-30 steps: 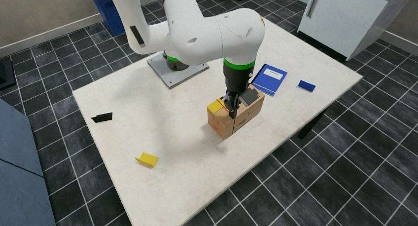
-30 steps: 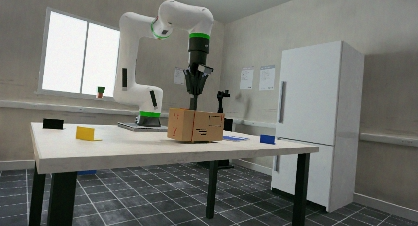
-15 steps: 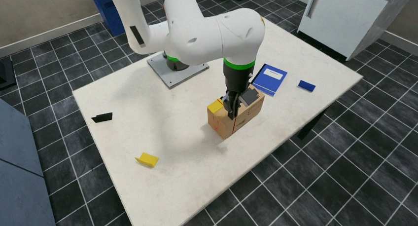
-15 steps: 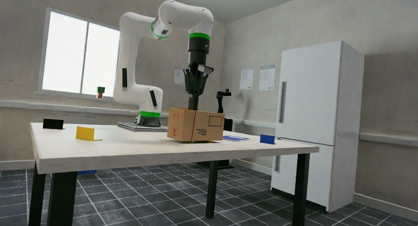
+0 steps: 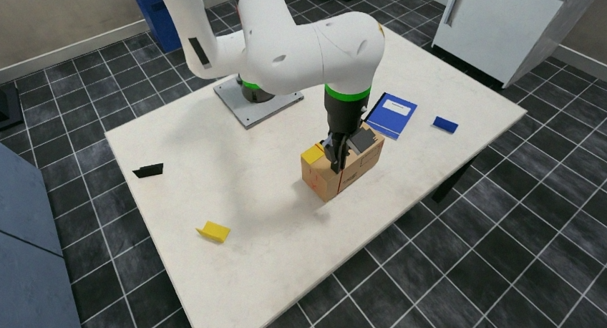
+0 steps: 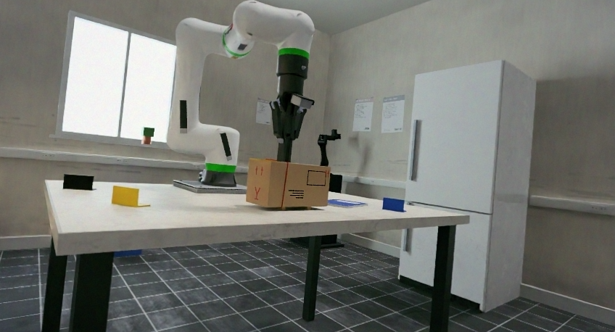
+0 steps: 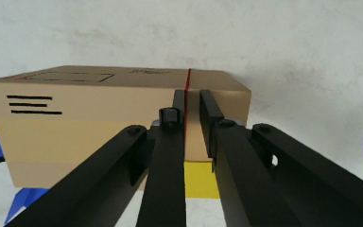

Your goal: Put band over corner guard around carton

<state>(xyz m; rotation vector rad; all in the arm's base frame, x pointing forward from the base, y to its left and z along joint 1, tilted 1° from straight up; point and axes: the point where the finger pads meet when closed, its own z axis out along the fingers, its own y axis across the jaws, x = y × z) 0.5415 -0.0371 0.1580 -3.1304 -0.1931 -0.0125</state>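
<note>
The brown carton [image 5: 341, 171] rests on the white table; it also shows in the side view [image 6: 286, 182] and the wrist view [image 7: 98, 113]. A thin red band [image 5: 339, 182] runs round it near its left end, upright on the side face [image 6: 284, 184]. A yellow corner guard [image 5: 312, 154] sits on the carton's top left corner, right at the band, and shows under the fingers in the wrist view [image 7: 199, 180]. My gripper [image 5: 336, 165] points straight down onto the carton's top at the band. Its fingers stand a little apart, with the band [image 7: 187, 80] in the gap.
A loose yellow guard [image 5: 213, 230] and a black guard [image 5: 149, 170] lie on the table's left part. A blue notebook [image 5: 391, 114] and a small blue piece [image 5: 445, 124] lie behind the carton. The arm's base plate [image 5: 258, 101] is at the back. A fridge [image 6: 465, 173] stands beyond the table.
</note>
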